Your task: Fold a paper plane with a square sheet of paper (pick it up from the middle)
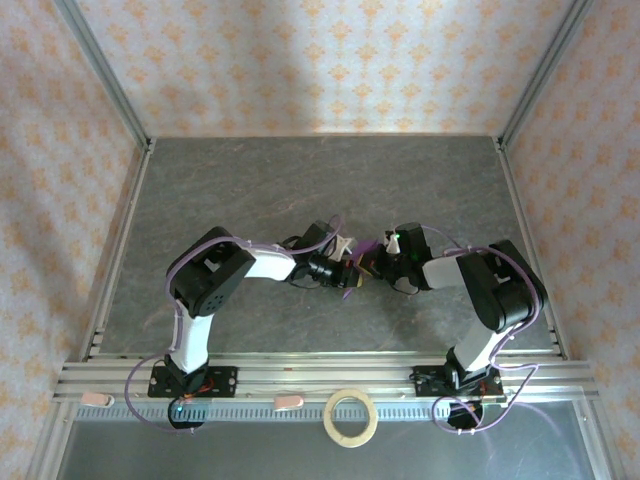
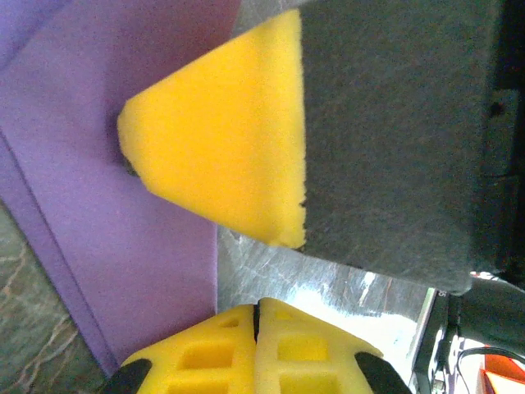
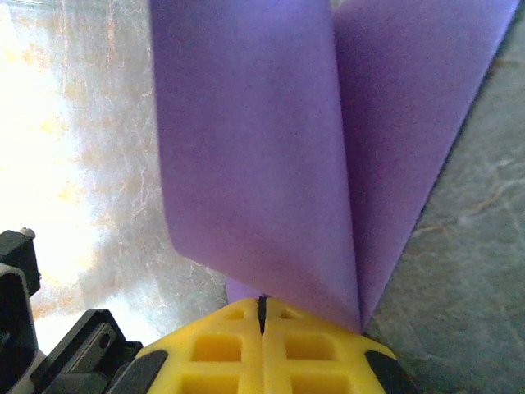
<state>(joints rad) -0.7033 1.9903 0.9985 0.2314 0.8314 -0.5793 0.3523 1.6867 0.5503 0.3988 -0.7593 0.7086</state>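
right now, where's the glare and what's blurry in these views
Right wrist view: glare bleaches the table at left, and the purple paper looks soft. Left wrist view: a bright patch on the table near the bottom, all slightly blurred. Top external view: even light, faint shadow on the back wall.

Worktop (image 1: 300, 180): grey marbled slab beneath the fingers (image 3: 221, 353). Tan tape ring (image 1: 350, 417) lies flat on its near strip, well apart from them.
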